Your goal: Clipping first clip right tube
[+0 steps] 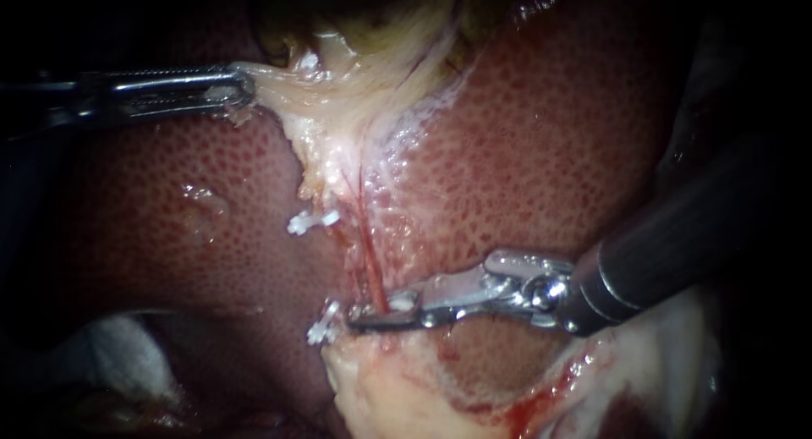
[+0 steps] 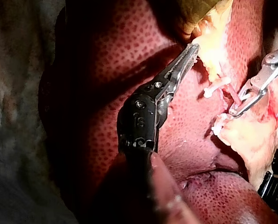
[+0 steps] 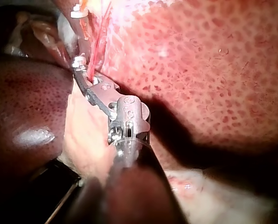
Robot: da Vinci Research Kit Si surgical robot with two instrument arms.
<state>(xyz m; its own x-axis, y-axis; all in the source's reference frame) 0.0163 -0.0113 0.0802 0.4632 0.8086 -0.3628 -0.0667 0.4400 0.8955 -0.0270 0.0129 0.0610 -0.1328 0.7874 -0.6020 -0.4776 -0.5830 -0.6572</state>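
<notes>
Between liver lobes, thin red right tube running top to bottom of the endoscope view, jaws of right instrument narrowly parted around its lower end, left instrument jaws clamped on pale tissue.

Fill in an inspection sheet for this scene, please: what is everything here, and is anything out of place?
Surface: mottled red-brown liver, glistening.
Job's things: thin red tube running down from the pale yellowish tissue; upper white clip and lower white clip sit just beside it.
Clutter: white gauze at the lower left of the endoscope view.
Instruments: left instrument, jaws shut on the pale yellowish tissue; right instrument, jaws open, straddling the thin red tube.
Cables: nothing seen.
Surroundings: dark; nothing seen.
</notes>
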